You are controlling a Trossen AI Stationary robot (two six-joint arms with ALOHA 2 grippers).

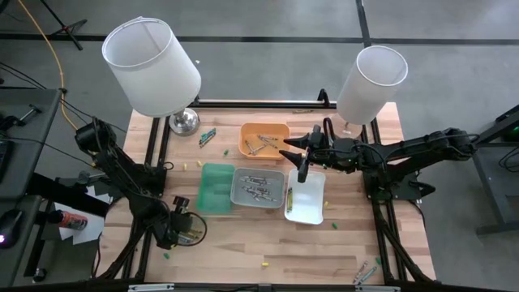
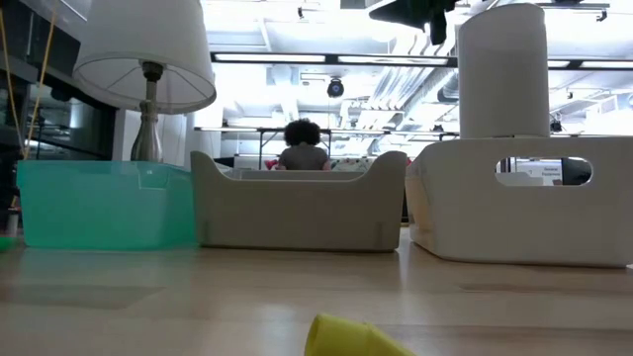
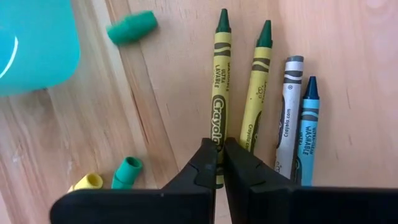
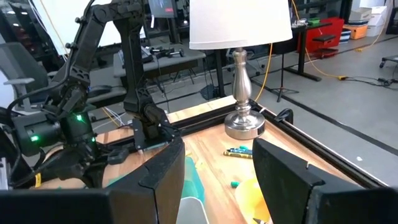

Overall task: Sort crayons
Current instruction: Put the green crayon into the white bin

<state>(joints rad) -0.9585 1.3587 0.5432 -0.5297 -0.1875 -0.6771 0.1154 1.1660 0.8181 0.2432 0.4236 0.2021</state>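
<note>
Closed left end effector (image 3: 219, 163) is over a green-tipped yellow-wrapped crayon (image 3: 219, 93) on the wooden surface (image 3: 348, 50); right end effector (image 4: 217, 180) gapes above the orange plastic tray (image 1: 264, 130).

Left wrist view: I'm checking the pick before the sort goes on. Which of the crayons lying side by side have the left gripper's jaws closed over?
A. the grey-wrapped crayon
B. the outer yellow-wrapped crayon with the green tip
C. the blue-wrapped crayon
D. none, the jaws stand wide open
B: the left gripper has its jaws shut over the outer yellow-wrapped crayon, while the grey crayon and blue crayon lie free beside it.
</note>
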